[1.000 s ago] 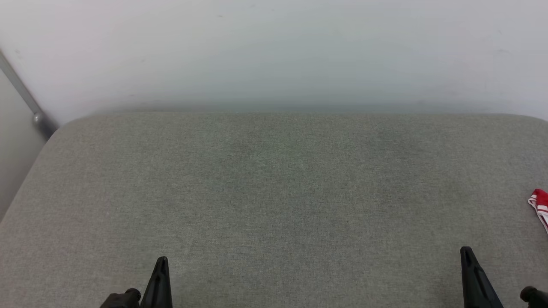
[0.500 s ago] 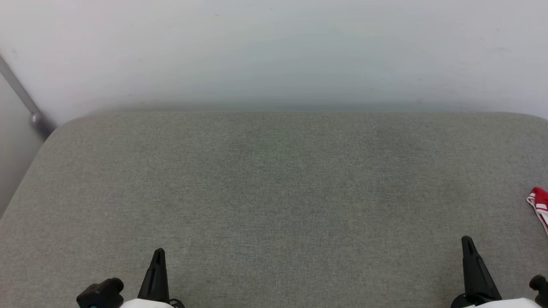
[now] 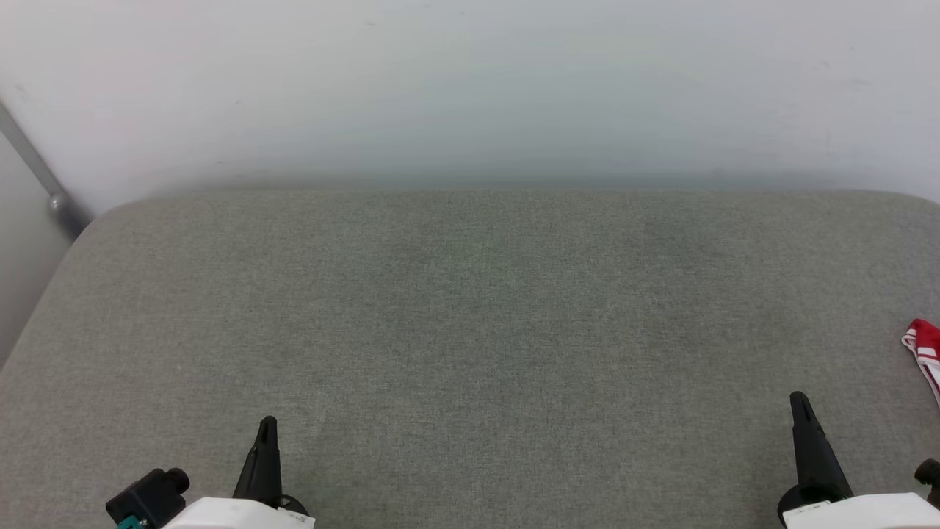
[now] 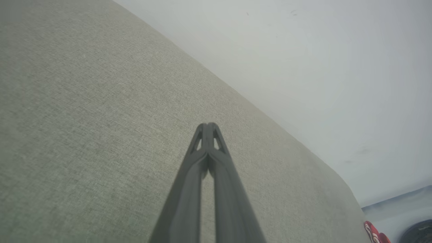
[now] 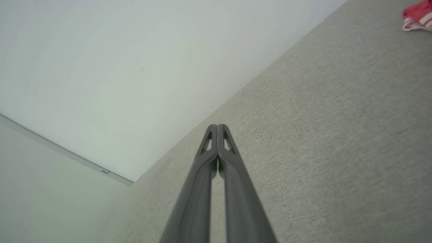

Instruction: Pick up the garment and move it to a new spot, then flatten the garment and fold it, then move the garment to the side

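One grey fabric-topped bench (image 3: pixel 470 330) lies before you, its far edge against a pale wall (image 3: pixel 470 88). Your left end effector (image 3: pixel 267 425) is closed and empty near the front edge, toward the left corner. Your right end effector (image 3: pixel 799 400) is the same toward the right. The garment (image 3: pixel 924 342) shows as a red-and-white scrap at the bench's right edge.

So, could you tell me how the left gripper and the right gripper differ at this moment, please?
The right gripper stands close to the garment at the head view's right edge; the left gripper is far from it, across the grey surface. The right gripper's tip reaches higher up that view than the left gripper's. Both are shut, fingertips together, holding nothing, over the same surface.
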